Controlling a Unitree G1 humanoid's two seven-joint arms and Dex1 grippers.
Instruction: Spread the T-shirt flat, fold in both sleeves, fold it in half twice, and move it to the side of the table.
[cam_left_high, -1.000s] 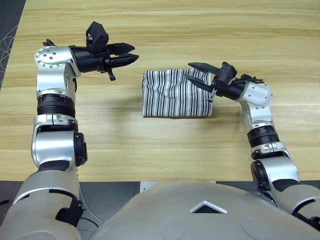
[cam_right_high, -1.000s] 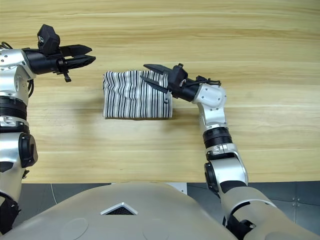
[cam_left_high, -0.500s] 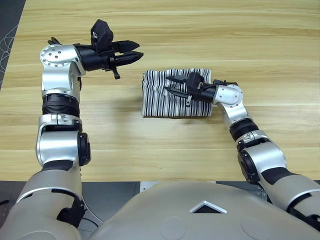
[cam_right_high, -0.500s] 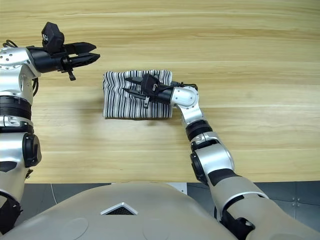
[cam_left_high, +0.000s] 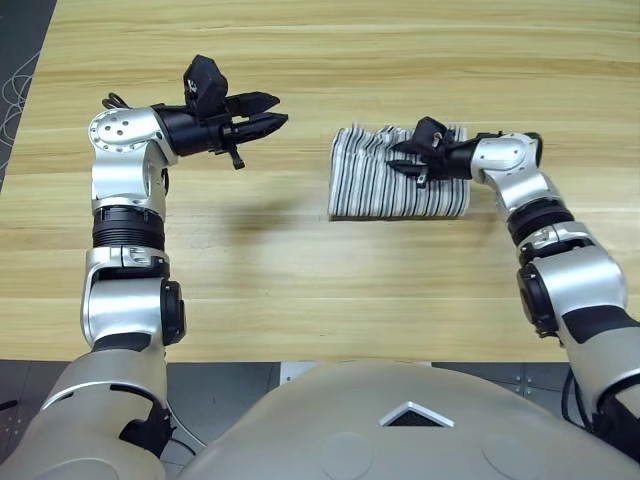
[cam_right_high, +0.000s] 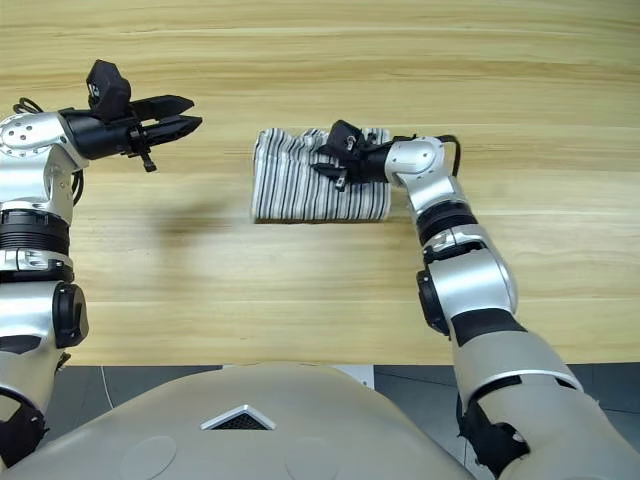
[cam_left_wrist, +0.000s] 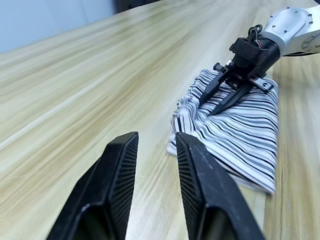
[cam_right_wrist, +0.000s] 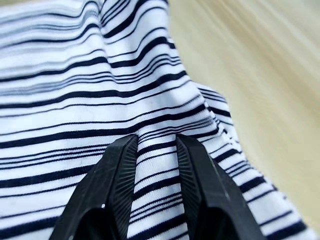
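Nearest the robot, the bare wooden surface (cam_left_high: 300, 300) carries nothing of the task. Beyond it, at about 1 o'clock from the robot's chest, the T-shirt (cam_left_high: 365, 192) is seen as a compact striped rectangle of several layers, its edges fairly square, with some rumpling along the far edge. From that shape, the spreading, both sleeve folds and the two half folds are judged to be done. What is left is the move to the side of the surface. The right end effector (cam_left_high: 392, 160) is laid on the top layer of the bundle from the 3 o'clock side. Its fingers (cam_right_wrist: 120, 180) are parted by a narrow gap with a low ridge of cloth running between them, and no firm pinch can be made out. The bundle sits right of the middle, but no side edge of the surface is in view at 3 o'clock, so the travel left cannot be judged. Slightly farther off, at 9 o'clock of the bundle and well apart from it, the left end effector (cam_left_high: 281, 108) is held above the surface, slightly open and empty.
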